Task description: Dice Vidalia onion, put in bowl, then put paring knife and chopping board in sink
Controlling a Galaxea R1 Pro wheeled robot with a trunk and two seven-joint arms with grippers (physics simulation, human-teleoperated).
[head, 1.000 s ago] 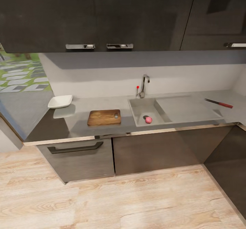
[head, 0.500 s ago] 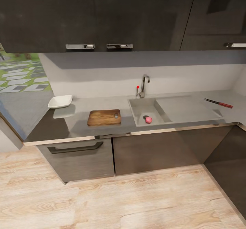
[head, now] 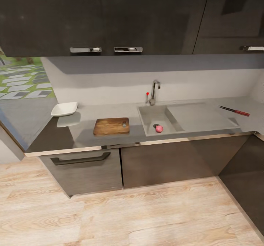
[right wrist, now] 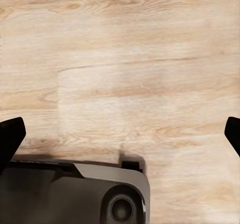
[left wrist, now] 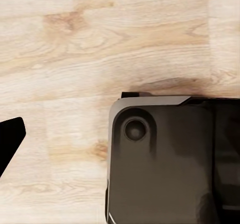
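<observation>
In the head view the pink-red Vidalia onion (head: 159,128) lies in the grey sink (head: 150,115) beside the drain, below the chrome tap (head: 154,91). The brown chopping board (head: 111,126) lies flat on the countertop (head: 106,111) left of the sink. Further left stands the white bowl (head: 64,109). The red-handled paring knife (head: 234,111) rests at the far right, past the drainboard (head: 200,115). My right gripper (right wrist: 120,134) hangs open over the floor, holding nothing. My left gripper (left wrist: 120,134) also hangs over the floor, open, with one black fingertip (left wrist: 10,136) showing.
Dark wall cabinets (head: 106,14) hang above the counter, and dark cabinet fronts (head: 161,165) with a drawer handle (head: 80,159) stand below it. Light wooden floor (head: 139,216) lies between me and the counter. My own dark base (left wrist: 165,159) shows under the left wrist.
The head view has shifted by a pixel or two. Nothing on the counter has moved.
</observation>
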